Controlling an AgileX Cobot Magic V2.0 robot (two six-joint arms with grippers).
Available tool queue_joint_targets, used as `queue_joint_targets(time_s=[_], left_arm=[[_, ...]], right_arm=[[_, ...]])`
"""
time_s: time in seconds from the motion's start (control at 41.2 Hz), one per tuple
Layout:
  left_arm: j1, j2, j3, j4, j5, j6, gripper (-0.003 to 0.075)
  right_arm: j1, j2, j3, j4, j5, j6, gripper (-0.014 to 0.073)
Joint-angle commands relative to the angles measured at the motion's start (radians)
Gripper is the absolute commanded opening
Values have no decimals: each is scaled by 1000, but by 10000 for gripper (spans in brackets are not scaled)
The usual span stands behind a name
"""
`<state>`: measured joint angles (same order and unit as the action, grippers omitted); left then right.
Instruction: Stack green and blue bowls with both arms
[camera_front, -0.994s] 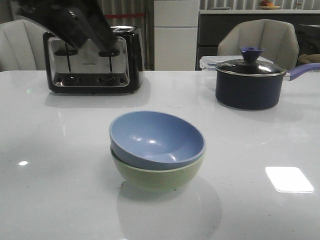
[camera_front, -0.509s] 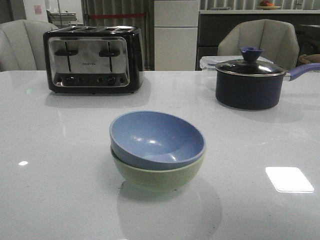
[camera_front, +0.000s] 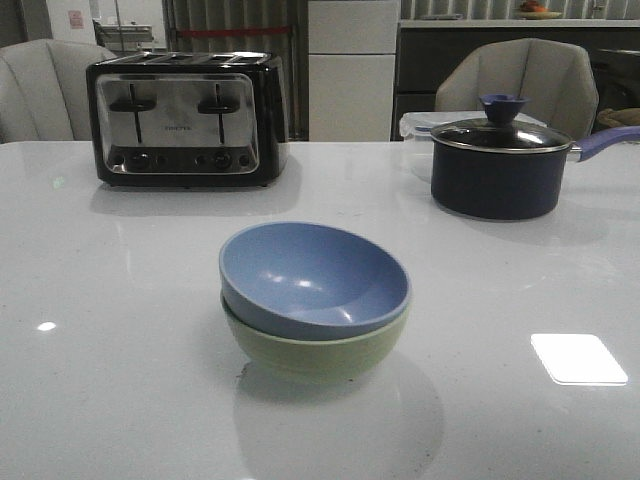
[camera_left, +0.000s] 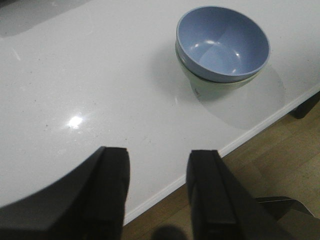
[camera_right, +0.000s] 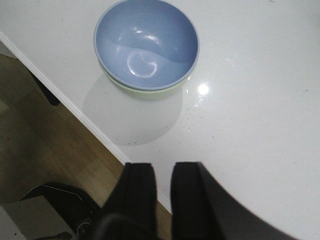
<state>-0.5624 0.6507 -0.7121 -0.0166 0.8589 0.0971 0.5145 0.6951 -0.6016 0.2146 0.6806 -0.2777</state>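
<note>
The dusty blue bowl (camera_front: 315, 275) sits nested inside the pale green bowl (camera_front: 320, 355) at the middle of the white table, slightly tilted. The left wrist view shows the blue bowl (camera_left: 222, 42) in the green bowl (camera_left: 200, 86), well away from my left gripper (camera_left: 157, 152), which is open and empty above the table's edge. From the right wrist, the blue bowl (camera_right: 145, 42) covers most of the green bowl (camera_right: 150, 93). My right gripper (camera_right: 162, 165) hangs apart from them with a narrow gap and nothing in it. Neither arm shows in the front view.
A black and chrome toaster (camera_front: 185, 120) stands at the back left. A dark navy saucepan (camera_front: 497, 175) with a lid stands at the back right, a clear container (camera_front: 418, 126) behind it. The table's near edge (camera_left: 260, 125) drops to a wooden floor.
One second ago a black arm blurred across the upper left over the toaster; it has left the front view. The bowls have not moved.
</note>
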Motion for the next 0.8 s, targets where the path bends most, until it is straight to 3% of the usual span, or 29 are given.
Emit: queue_joint_targets(time_s=[0.0,0.073,0.146,0.776], left_arm=[[-6,-3,-28,-2,-73,-11,221],[-6,-3,-28,-2,-81,-11,149],[-6,-3,-28,-2,-83,-11,89],[8,-30,-21,-8,-85,-9,93]], right_arm=[[0,-6,-26,-1,-62,-9,80],[0,-6,-26,-1,-62,-9,22],[0,-6,-26,-1,-63,-9,27],[0,-6,-26,-1,-62,-9,27]])
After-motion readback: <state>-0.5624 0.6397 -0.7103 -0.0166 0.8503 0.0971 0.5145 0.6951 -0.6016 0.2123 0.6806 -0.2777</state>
